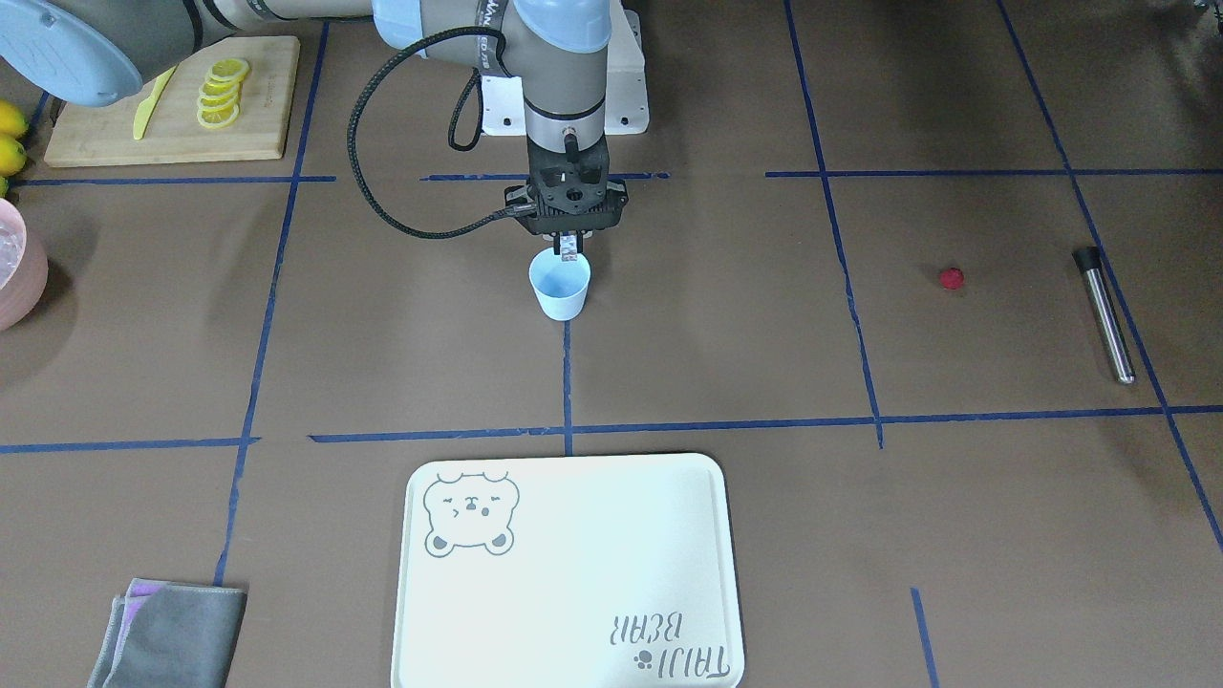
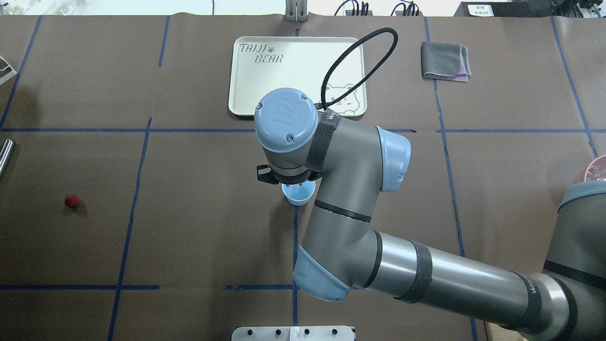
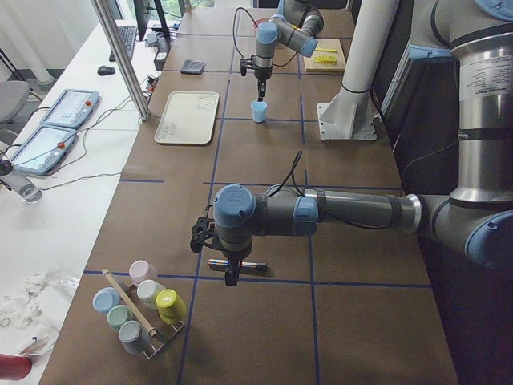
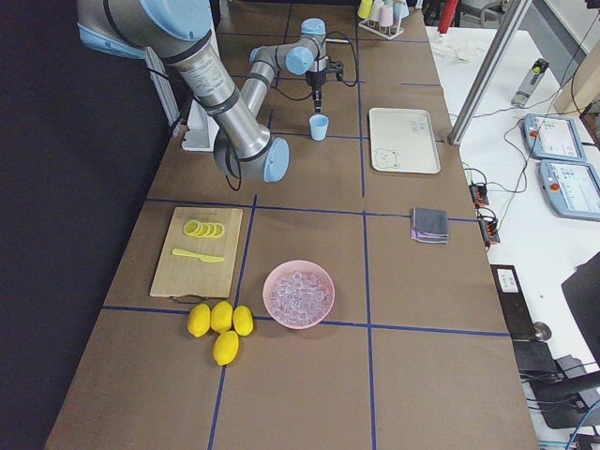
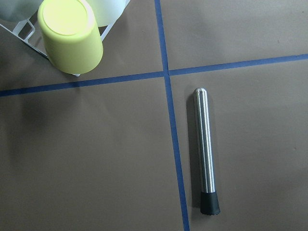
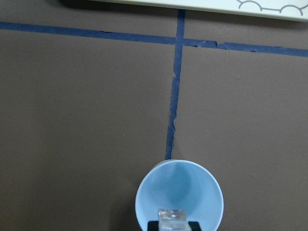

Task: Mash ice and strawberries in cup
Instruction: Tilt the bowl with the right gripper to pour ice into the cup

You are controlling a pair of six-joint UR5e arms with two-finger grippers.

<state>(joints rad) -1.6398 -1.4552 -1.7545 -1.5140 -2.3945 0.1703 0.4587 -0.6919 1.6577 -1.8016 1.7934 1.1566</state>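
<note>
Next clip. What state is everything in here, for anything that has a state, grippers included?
right gripper: shut on the ice, at the cup's mouth.
ice: pinched over the cup, not yet dropped.
cup: upright, no contents visible.
strawberry: loose on the table, apart from the cup.
muddler: lying flat, nothing gripping it.
left gripper: above the muddler; open or shut cannot be told.
pink bowl: upright, holding ice cubes.

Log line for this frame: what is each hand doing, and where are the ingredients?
right hand: shut on ice, above cup | left hand: above steel rod, grip unclear | strawberry: on table, outside cup
</note>
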